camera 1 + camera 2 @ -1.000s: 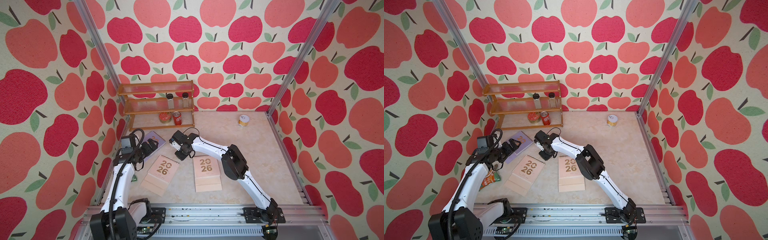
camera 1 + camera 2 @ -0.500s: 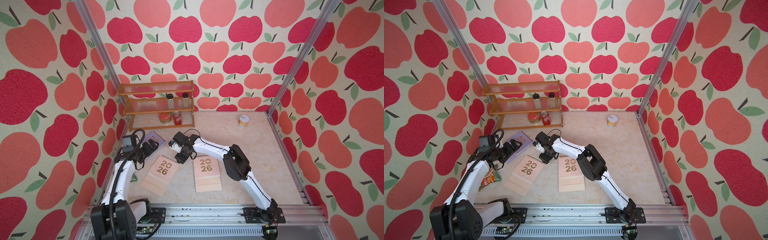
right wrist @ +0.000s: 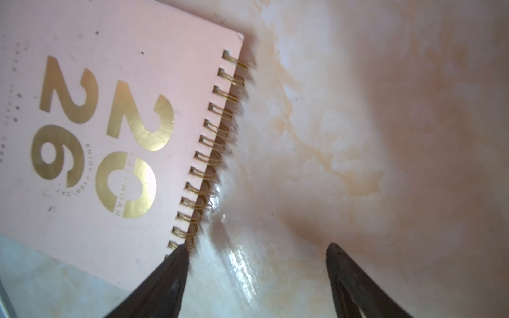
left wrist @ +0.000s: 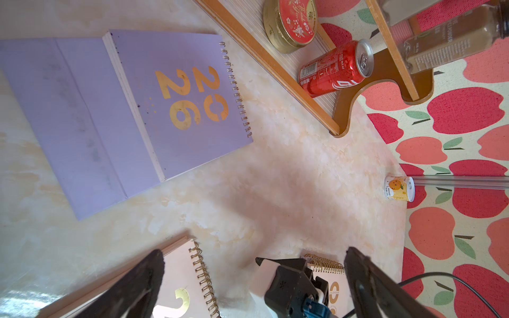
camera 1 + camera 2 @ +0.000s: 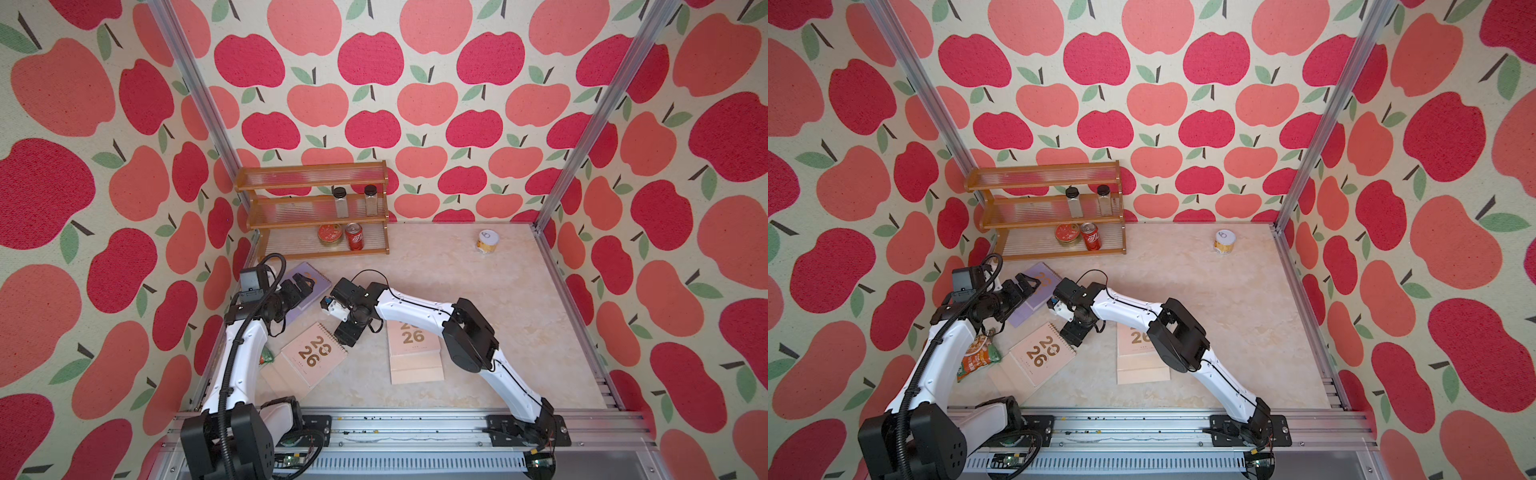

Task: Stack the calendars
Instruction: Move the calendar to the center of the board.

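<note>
My right gripper [image 3: 256,253] has its jaws spread apart and holds nothing, just beside the rings of the tilted pink calendar [image 3: 110,137]. My left gripper [image 4: 253,250] is spread wide too, empty. The purple calendar [image 4: 179,110] lies flat by the shelf [image 4: 275,73].

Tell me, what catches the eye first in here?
Huge red and coral apple wallpaper wraps the walls. Below, a white left arm and right arm lean together over two pink calendars stamped with gold 2026. A lavender calendar lies nearer the wooden shelf at the back.
</note>
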